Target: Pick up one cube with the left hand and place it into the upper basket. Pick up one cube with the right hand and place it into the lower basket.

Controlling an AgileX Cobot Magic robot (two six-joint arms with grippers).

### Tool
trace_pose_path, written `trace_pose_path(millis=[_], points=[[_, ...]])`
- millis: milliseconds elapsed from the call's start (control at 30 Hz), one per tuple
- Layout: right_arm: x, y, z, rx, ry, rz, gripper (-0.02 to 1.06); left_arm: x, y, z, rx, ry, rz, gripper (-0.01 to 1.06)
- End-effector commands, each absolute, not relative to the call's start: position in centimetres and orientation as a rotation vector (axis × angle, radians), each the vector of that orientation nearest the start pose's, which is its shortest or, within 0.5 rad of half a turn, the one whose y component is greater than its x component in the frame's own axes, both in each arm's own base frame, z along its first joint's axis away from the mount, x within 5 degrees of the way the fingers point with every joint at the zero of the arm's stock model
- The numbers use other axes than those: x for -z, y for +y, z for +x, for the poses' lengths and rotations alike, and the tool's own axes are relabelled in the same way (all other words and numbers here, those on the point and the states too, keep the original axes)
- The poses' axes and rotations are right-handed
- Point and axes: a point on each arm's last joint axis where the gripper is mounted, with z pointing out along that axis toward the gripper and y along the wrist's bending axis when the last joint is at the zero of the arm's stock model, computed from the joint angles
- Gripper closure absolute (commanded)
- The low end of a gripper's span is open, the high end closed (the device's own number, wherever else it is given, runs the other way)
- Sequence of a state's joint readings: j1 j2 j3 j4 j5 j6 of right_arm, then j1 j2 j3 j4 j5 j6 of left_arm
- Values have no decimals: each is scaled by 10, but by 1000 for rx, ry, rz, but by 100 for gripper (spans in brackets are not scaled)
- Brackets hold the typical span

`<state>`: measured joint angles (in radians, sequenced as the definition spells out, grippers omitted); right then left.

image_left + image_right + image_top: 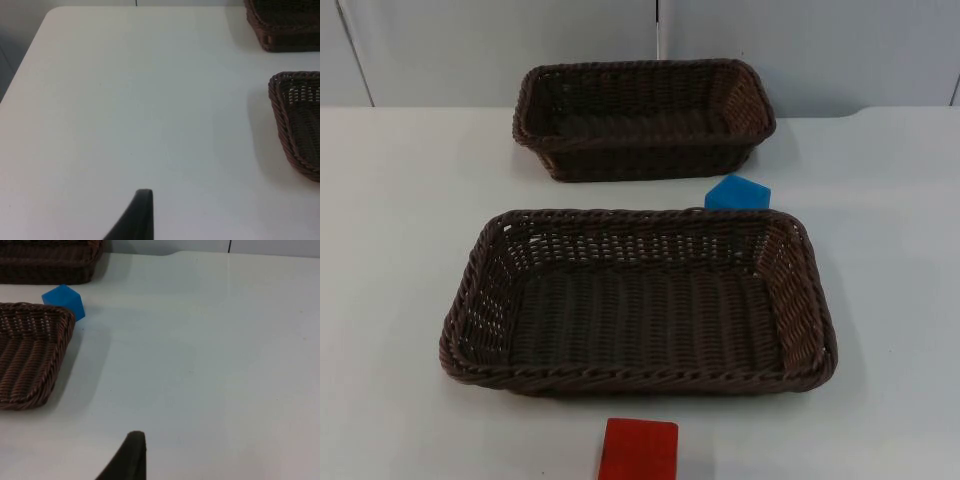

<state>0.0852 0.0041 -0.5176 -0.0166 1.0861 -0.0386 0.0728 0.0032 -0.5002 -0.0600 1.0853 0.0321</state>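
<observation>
Two dark brown woven baskets sit on the white table (400, 250), one behind the other. The upper basket (642, 118) stands close to the grey wall (500, 45), and the lower basket (638, 300), wider and shallower, lies nearer the front. Both are empty inside.

A blue cube (738, 192) rests on the table in the gap between the two baskets, just beside the far right corner of the lower basket and partly hidden behind its rim. From the right wrist view the same blue cube (64, 301) sits right at the corner of the lower basket (30, 355), with the upper basket (47, 262) a little beyond it. A red cube (638, 450) lies at the front edge of the table, near the lower basket's front rim but apart from it.

The left gripper (135, 220) hangs over bare table, well off to the side of both baskets; I cannot tell how wide it is, and nothing is seen in its grasp. The right gripper (127, 460) likewise hangs over bare table on the other side, well apart from the blue cube, and I cannot tell its opening either.
</observation>
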Motion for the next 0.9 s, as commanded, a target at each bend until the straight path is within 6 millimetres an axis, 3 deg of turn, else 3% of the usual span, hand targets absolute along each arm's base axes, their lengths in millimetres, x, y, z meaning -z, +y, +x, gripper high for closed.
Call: trace_pose_path(millis=[0,867], points=[[-280,-2,-7,-12,2041,-116,-1,-275,-5,-5,13,2062,-36,0],[-280,-2,-7,-12,2043,-117,-1,-275,-5,-5,13,2062,-36,0]])
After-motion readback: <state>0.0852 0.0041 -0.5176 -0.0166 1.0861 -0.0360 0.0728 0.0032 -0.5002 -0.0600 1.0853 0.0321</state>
